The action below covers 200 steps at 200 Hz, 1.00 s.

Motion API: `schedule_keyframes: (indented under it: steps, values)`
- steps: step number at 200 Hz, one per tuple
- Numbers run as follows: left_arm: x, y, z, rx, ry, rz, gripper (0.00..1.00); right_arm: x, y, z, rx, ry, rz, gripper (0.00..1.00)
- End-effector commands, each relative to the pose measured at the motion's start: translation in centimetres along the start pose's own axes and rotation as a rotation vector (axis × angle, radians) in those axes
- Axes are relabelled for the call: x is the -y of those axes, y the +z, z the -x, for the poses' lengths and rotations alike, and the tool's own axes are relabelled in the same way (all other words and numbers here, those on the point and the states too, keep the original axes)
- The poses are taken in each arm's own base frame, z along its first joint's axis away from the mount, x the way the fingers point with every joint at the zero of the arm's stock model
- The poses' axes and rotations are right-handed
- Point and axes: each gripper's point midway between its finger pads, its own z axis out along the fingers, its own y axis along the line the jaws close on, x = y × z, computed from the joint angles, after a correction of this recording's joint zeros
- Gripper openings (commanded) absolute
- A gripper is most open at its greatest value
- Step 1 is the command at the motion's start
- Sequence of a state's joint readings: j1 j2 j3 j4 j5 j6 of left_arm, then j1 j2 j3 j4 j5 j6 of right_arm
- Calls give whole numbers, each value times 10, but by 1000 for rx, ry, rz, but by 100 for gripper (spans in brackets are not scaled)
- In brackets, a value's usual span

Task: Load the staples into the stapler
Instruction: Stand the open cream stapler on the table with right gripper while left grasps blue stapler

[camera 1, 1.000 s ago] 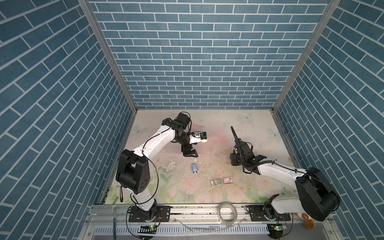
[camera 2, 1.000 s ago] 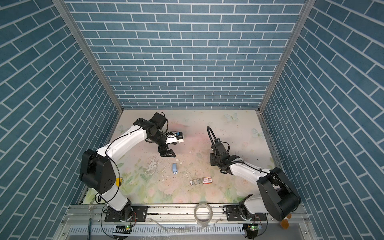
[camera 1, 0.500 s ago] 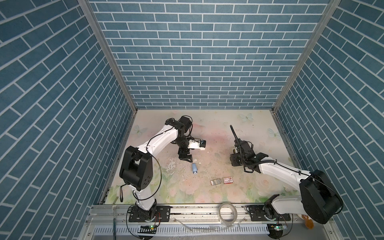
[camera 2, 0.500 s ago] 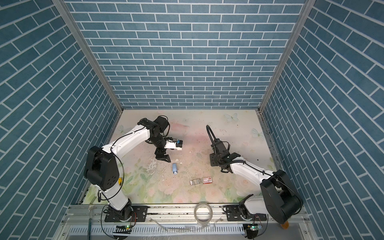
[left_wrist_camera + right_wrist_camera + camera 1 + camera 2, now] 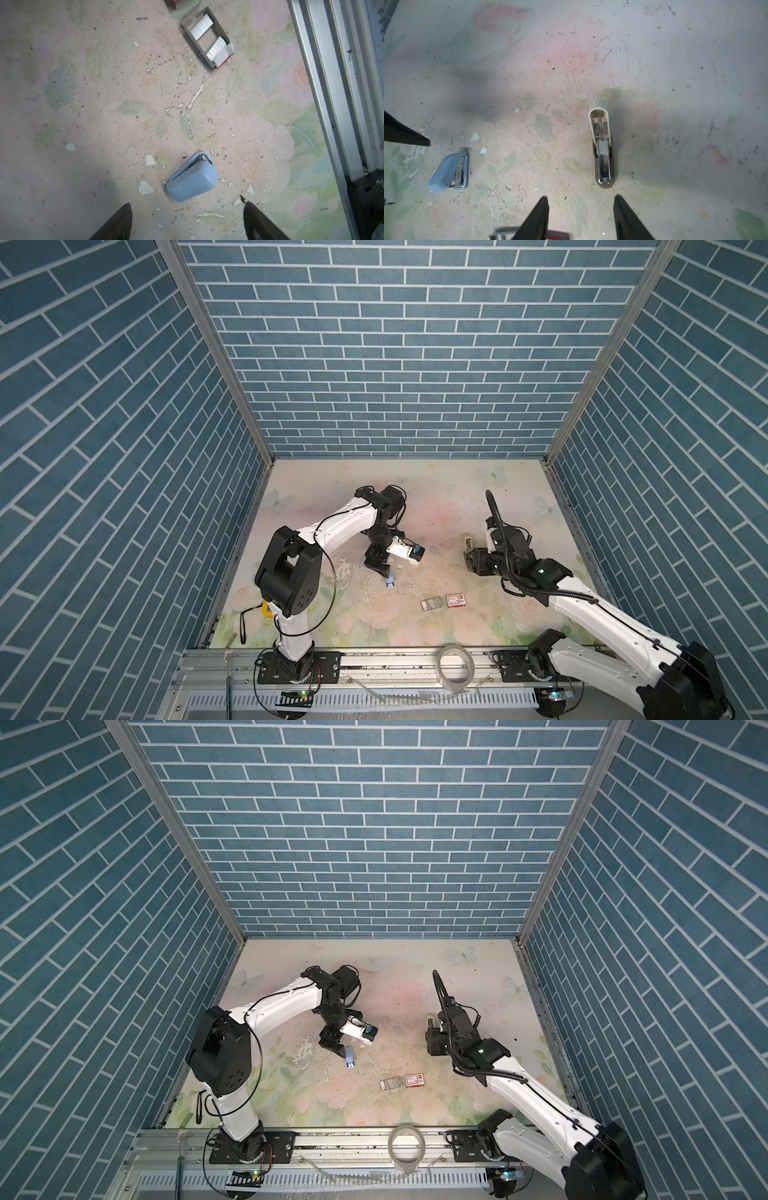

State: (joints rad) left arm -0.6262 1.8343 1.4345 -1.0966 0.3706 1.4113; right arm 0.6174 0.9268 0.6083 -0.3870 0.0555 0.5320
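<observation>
We see the staples [image 5: 432, 604] at four o'clock from the left gripper [image 5: 188, 220], fingers apart, empty; right gripper [image 5: 581, 216] likewise; box [image 5: 456, 600] print unreadable.

3 walls enclose the space, all covered in a teal-blue brick pattern with white joints: the back wall [image 5: 395, 344], the left wall [image 5: 104, 448] and the right wall [image 5: 685, 448]. A grey metal post [image 5: 216, 348] rises in each back corner. The tabletop [image 5: 436, 489] has a pale floral covering in pink and green, with a butterfly [image 5: 492, 475] printed near the far edge. Its surface is scuffed, speckled with dark marks, and chipped to white patches [image 5: 146, 188] around the middle. A metal rail [image 5: 395, 663] runs along the near edge, with a slotted white cable duct [image 5: 415, 699] on its outer side. The light is soft and even.
</observation>
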Motion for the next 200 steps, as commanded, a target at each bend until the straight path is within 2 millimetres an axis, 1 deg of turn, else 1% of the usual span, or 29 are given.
schedule_keyframes:
  steps: [1,36,76,106,136,172,200]
  values:
    - [12,18,-9,-49,122,-49,84,10,-9,-20,-24,91,-9,51]
    - [14,32,-16,-82,240,-19,84,20,-19,-27,27,148,-12,51]
    - [10,34,-15,-73,272,-3,80,27,-21,-33,60,179,-15,51]
    - [10,37,-12,-71,282,1,69,28,-23,-30,66,174,-26,50]
    - [17,41,-11,-78,290,-15,55,27,-22,-27,66,164,-32,50]
    - [24,47,-14,-95,298,-30,50,26,-17,-26,66,165,-27,49]
    - [23,48,-15,-99,300,-16,48,25,-15,-25,66,165,-28,49]
